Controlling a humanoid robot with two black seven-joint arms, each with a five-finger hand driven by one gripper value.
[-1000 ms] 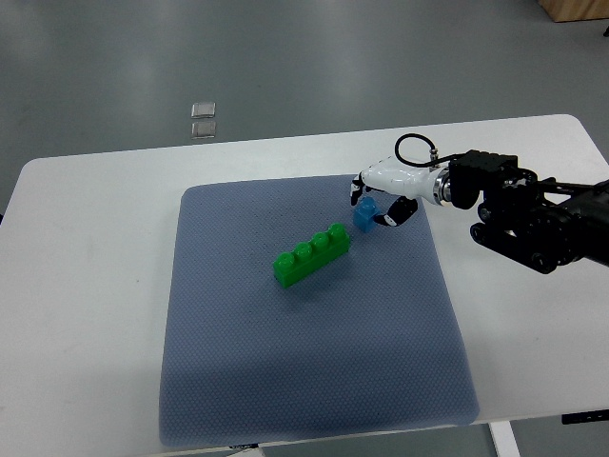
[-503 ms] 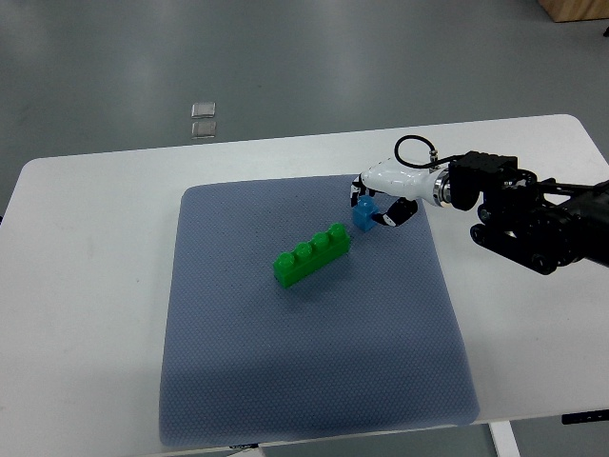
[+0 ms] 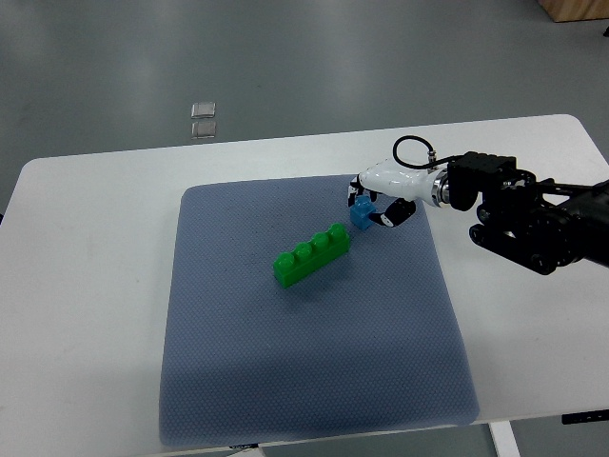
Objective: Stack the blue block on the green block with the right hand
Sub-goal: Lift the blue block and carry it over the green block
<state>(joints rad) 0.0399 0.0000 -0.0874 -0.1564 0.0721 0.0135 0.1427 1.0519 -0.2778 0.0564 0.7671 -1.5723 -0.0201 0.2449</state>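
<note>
A small blue block (image 3: 363,215) sits near the back right of the blue-grey mat (image 3: 304,381), with my right hand (image 3: 371,208) curled around it. The white and black fingers (image 3: 388,219) wrap the block's right side and top. Whether the block still touches the mat I cannot tell. A long green block (image 3: 311,254) with several studs lies diagonally just left and in front of the blue one, a small gap between them. The right arm (image 3: 533,224) reaches in from the right edge. The left arm is out of view.
The mat covers the middle of a white table (image 3: 86,286). Two small clear squares (image 3: 203,119) lie on the grey floor beyond the table's far edge.
My right hand has closed a little tighter on the blue block and shifted it slightly left. The green block has not moved.
</note>
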